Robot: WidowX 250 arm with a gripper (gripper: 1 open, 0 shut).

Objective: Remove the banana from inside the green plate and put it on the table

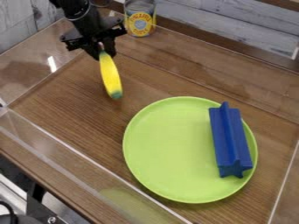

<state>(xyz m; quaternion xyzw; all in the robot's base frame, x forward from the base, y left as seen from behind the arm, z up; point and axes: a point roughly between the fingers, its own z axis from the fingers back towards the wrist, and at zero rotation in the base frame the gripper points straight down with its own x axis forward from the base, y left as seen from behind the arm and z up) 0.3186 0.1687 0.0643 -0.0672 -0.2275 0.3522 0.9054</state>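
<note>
Now tool clamped on banana, above table, beside green plate.

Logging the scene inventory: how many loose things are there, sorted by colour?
Yellow: 1, the banana, held by the gripper
Green: 1, the green plate
Blue: 1, the blue block on the plate
Yellow-labelled can behind: 1
Total: 4

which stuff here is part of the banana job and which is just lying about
Job: banana, held in the shut gripper; green plate; table.
Lying about: blue block on the plate; can at the back.
</note>
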